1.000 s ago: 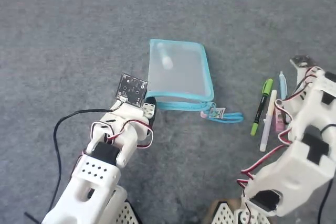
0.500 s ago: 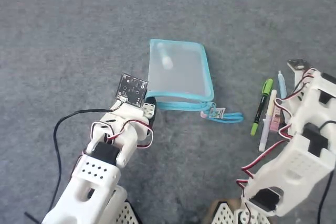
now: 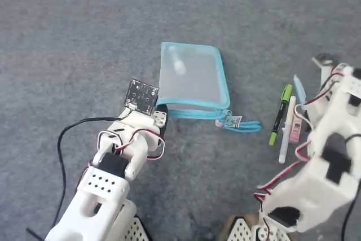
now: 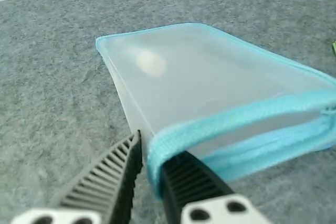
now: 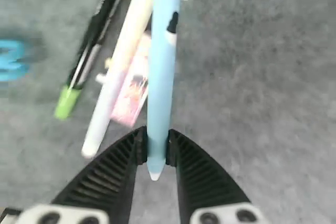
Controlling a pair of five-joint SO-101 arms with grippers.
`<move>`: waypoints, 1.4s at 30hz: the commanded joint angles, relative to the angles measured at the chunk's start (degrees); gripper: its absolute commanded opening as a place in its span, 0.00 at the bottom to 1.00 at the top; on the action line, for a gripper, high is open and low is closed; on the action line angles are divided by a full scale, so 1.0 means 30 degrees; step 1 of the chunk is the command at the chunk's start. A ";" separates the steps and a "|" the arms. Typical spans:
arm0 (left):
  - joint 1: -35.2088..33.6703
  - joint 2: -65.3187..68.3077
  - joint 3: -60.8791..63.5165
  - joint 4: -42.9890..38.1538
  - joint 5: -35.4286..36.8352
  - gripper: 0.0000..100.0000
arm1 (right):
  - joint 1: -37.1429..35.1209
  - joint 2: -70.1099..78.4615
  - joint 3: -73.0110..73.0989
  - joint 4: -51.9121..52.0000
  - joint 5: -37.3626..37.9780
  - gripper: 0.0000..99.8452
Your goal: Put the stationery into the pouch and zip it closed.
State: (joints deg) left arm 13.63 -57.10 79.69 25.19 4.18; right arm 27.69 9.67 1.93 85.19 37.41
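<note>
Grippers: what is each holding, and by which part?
Right gripper: jaws shut on the light blue pen, near its tapered end. Left gripper: jaws pinch the pouch by its blue zipper edge, at a corner.

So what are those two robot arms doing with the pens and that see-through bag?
They are packing a pencil pouch. The left gripper pinches the blue zip edge of the pouch, which lies on the grey table. The right gripper is clamped on a light blue pen. A green pen, a white pen and a small pink thing lie beside it, not yet packed.
</note>
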 commanded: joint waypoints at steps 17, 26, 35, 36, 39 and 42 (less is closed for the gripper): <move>0.0176 -0.0147 -0.0190 -0.0703 -0.0234 0.01 | -1.1912 -1.3788 0.4132 0.5875 0.0088 0.01; 0.0147 -0.0029 -0.0220 -0.1084 -0.0234 0.01 | -1.4139 -1.6894 0.5890 0.5875 0.0527 0.01; 0.0147 -0.0029 -0.0190 -0.1084 -0.0234 0.01 | -1.4168 -2.0029 0.9114 0.5875 0.2549 0.01; 0.0147 -0.0029 -0.0190 -0.1084 -0.0234 0.01 | -1.4168 -2.0234 0.9582 0.5875 0.2725 0.01; 0.0147 -0.0029 -0.0190 -0.1084 -0.0234 0.01 | -1.4168 -2.0733 1.0315 0.5875 0.2842 0.01; 0.0147 -0.0029 -0.0161 -0.1084 -0.0234 0.01 | -1.4168 -2.0762 1.0374 0.5875 0.2813 0.01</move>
State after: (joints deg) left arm 13.63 -57.10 79.69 24.04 4.18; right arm -14.86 -50.90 33.32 100.48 45.05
